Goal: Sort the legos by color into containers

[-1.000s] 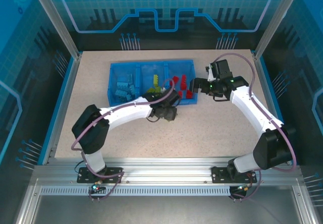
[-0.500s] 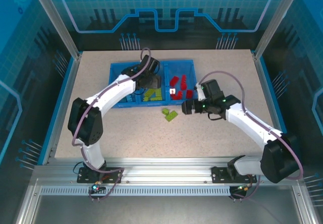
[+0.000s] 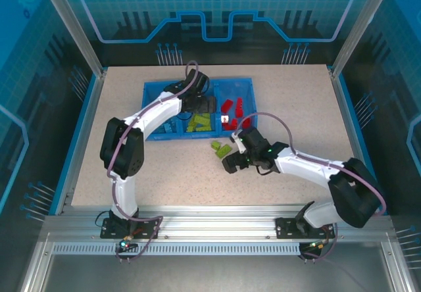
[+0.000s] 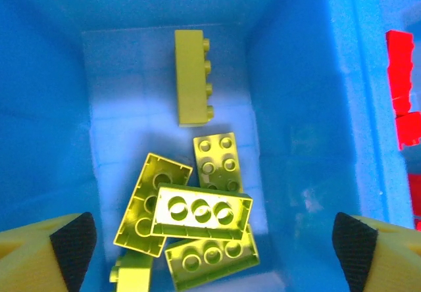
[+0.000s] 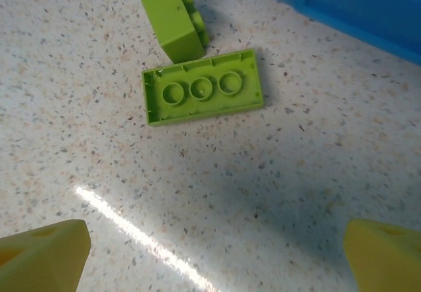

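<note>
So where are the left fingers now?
Left wrist view: the left fingers hang over the tray's middle compartment, above the lime bricks, red bricks to the right.

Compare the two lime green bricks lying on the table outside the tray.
Pose: the long brick lies underside up, its three hollow rings showing; the short brick lies on its side, studs pointing sideways. Shape: the long brick looks low and wide, the short brick stubby and blocky. Both are lime green and rest on the speckled table, outside the blue tray.
</note>
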